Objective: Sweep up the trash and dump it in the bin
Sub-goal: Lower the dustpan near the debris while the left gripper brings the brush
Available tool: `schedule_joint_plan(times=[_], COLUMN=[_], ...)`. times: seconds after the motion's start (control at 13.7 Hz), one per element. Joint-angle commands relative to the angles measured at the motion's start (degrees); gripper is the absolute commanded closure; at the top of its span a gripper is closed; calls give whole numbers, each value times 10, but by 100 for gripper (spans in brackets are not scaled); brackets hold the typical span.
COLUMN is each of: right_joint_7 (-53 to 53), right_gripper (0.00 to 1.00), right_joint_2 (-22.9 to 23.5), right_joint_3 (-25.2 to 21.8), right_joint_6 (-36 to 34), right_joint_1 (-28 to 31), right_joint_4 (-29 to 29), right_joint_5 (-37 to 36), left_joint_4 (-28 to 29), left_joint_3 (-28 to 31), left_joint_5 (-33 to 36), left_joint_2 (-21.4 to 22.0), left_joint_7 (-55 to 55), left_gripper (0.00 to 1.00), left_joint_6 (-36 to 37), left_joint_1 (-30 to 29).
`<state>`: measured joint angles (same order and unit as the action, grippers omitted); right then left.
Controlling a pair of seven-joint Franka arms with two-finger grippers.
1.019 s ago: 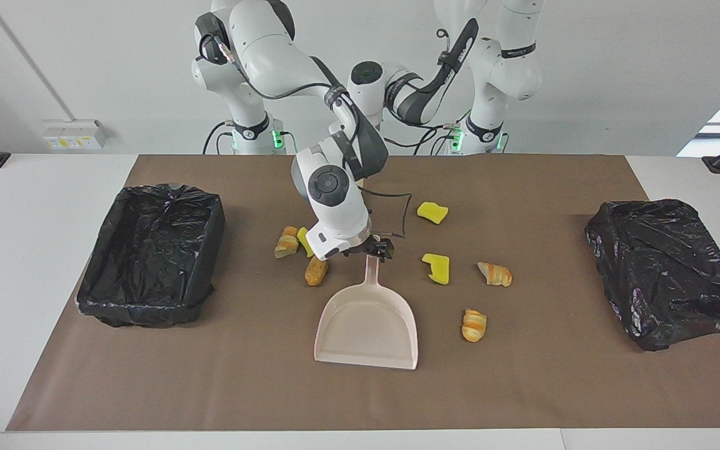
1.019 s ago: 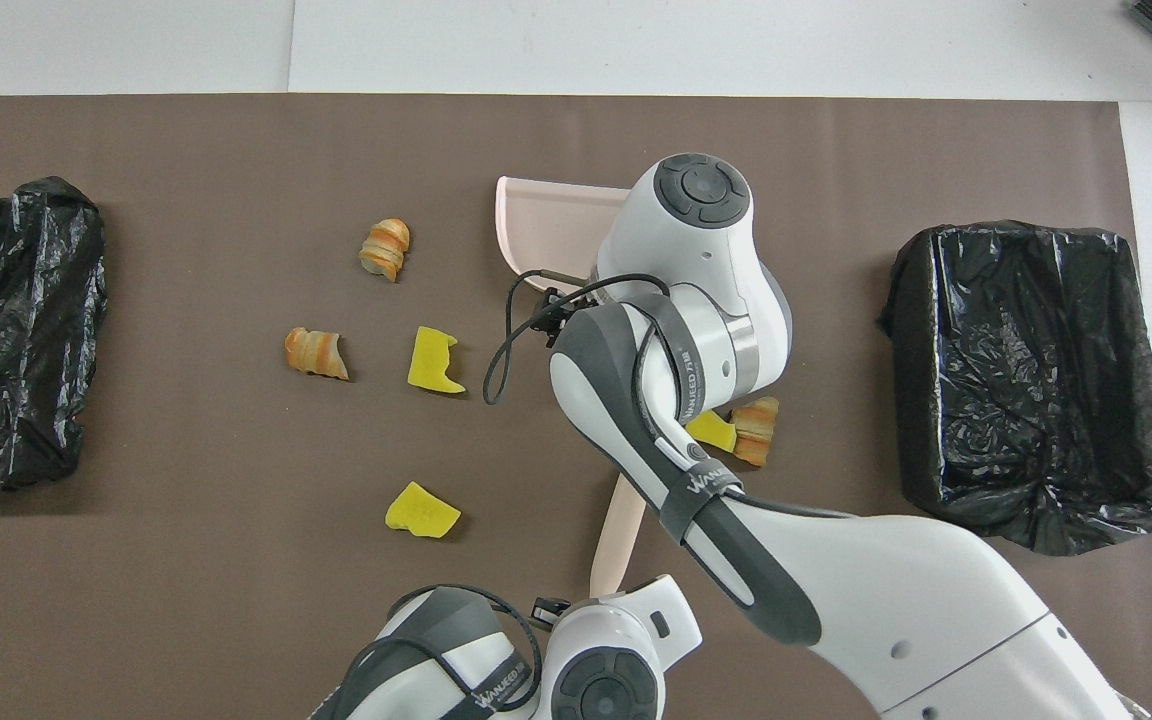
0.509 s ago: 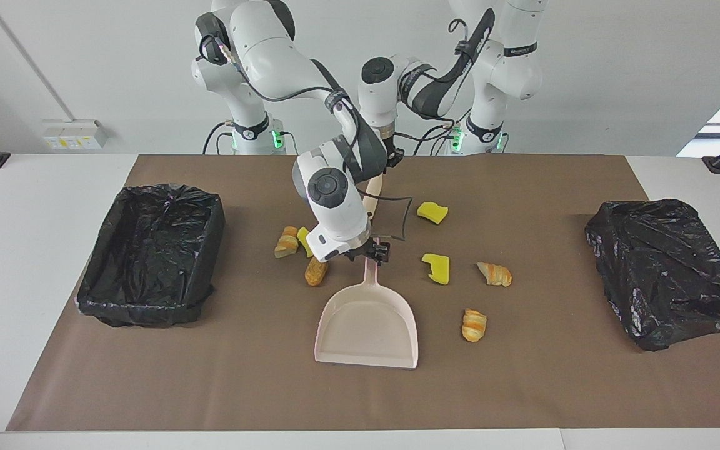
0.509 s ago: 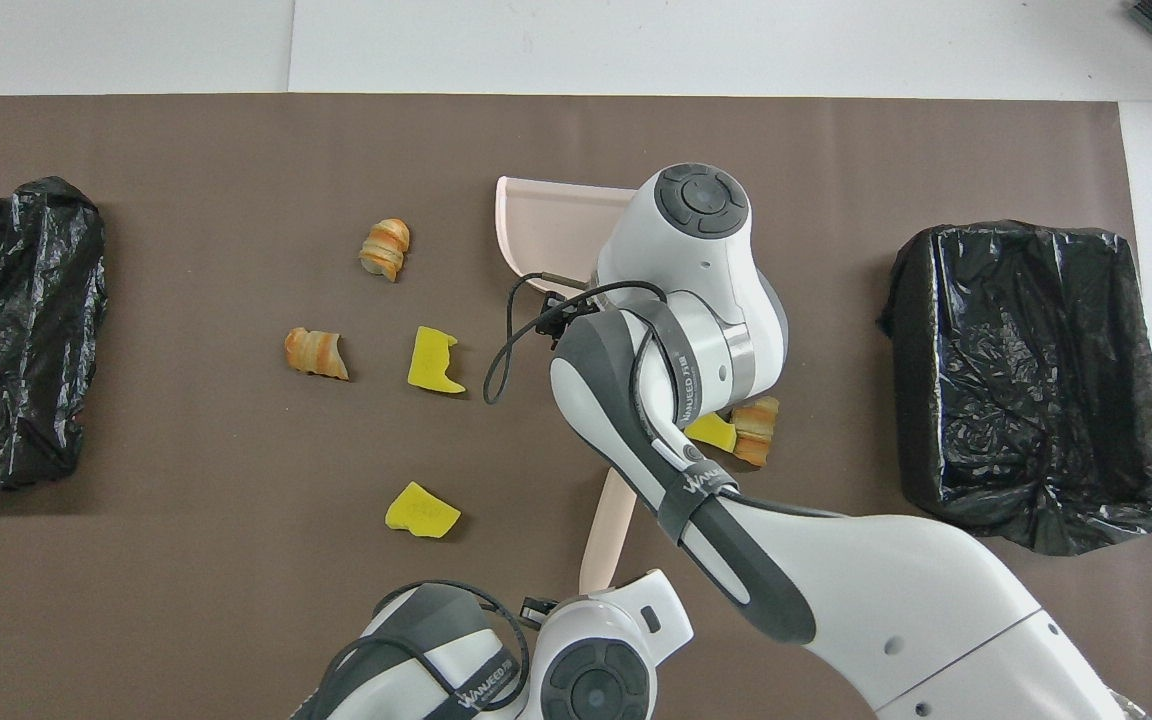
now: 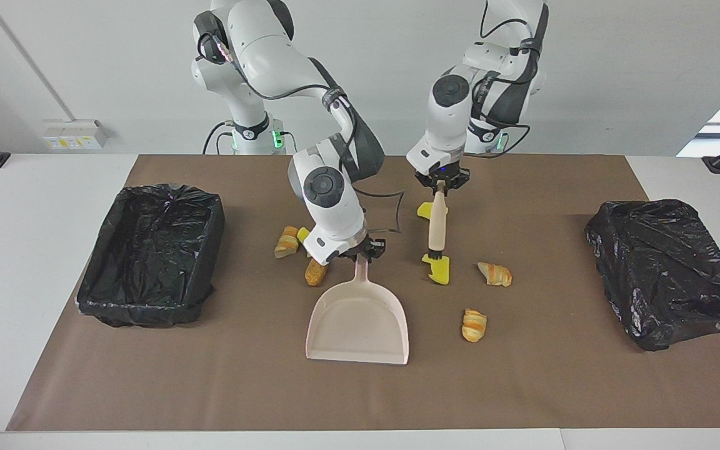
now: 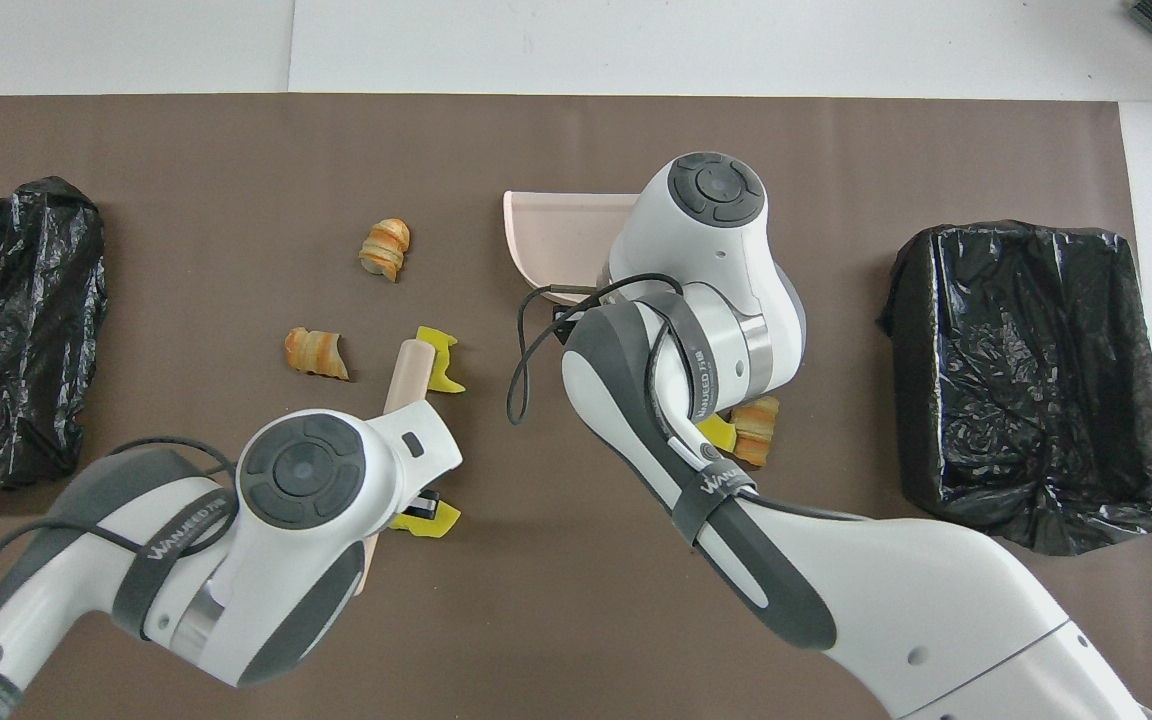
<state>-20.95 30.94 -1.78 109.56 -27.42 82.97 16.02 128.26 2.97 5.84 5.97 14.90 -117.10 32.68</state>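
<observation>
My right gripper (image 5: 363, 249) is closing on the handle of the pale pink dustpan (image 5: 357, 324), whose mouth points away from the robots; the pan also shows in the overhead view (image 6: 556, 232). My left gripper (image 5: 440, 182) is shut on the beige brush (image 5: 437, 225), which hangs bristle end down over a yellow sponge piece (image 5: 439, 270). Another yellow sponge piece (image 5: 424, 210) lies under the left gripper. Two croissant bits (image 5: 494, 274) (image 5: 474, 325) lie toward the left arm's end. A croissant bit (image 5: 286, 242), a yellow piece (image 5: 302, 234) and a bread bit (image 5: 315, 272) lie beside the right wrist.
An open bin lined with black plastic (image 5: 150, 250) stands at the right arm's end of the brown mat. A closed heap of black plastic (image 5: 666, 269) lies at the left arm's end. In the overhead view the right arm covers most of the dustpan.
My left arm has swung out from beside the right arm toward its own end, carrying the brush over the yellow sponge piece. The dustpan has shifted slightly toward the right arm's end.
</observation>
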Motion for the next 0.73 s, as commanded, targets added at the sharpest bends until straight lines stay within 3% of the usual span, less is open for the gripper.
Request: schedule_joint_plan(times=[0.0,0.15,0.44,0.65], right_joint_7=[97,195,351,389], right_gripper=[100,100,100,100], right_joint_2=[-67,-102,-160,-219], right_joint_3=[2,0,2,6], right_joint_6=[-48,-89,-135,-122], right_joint_1=[40,57,62,12], right_joint_4=[13,22,81,170], right_joint_5=[-9,-12,-103,-184], left_joint_4=[-75,-176,-373,-432], left_joint_3=[-8,-7,-8,-10], left_joint_5=[16,19,34,30], left_joint_2=[-62,-138,-284,-338], left_joint_7=[-140,-230,-374,-494], left_gripper=[100,100,100,100], left_joint_6=[-55,-47,-32,-31], left_joint_1=[-85,-118,-171,-206])
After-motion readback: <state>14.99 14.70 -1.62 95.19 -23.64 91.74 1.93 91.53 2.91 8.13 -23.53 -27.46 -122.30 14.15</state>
